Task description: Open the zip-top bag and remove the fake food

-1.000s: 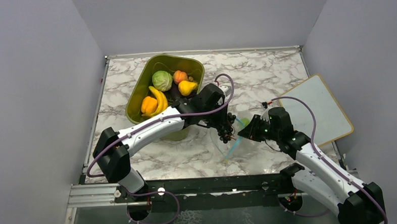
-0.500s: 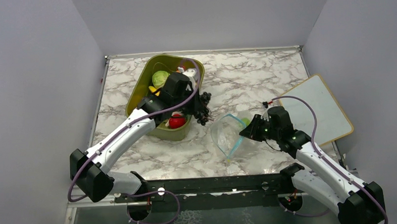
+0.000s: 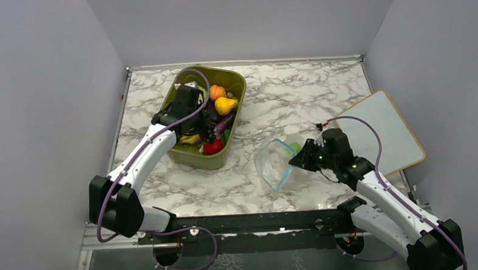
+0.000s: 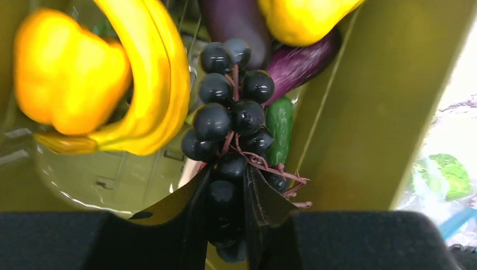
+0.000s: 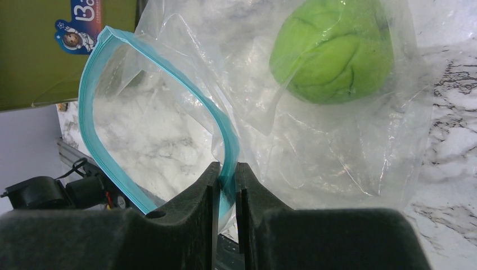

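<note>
Your left gripper [image 4: 225,188] is clamped on the stem end of a dark grape bunch [image 4: 228,115]. Within the last second it has carried that bunch from the bag's mouth over to the olive-green bin [image 3: 179,92] towards the table's [image 3: 320,89] far left corner. The grapes now hang inside the bin's right wall, above the banana bunch [image 4: 152,84], orange bell pepper [image 4: 62,73], eggplant [image 4: 298,62] and a small cucumber [image 4: 279,126]. That puts one more piece out of the bag, with only the release left. Right of centre, near the table's front edge, the zip-top bag [image 5: 315,152] lies with its mouth gaping. Your right gripper [image 5: 228,180] is pinched shut on the teal zipper strip [image 5: 95,140], holding it open. A light green round piece [image 5: 332,50] sits deep in the bag, so the task is not finished. Crinkled plastic folds lie between the mouth and that piece. A white board [image 3: 385,128] rests at the right edge, clear of the work.
</note>
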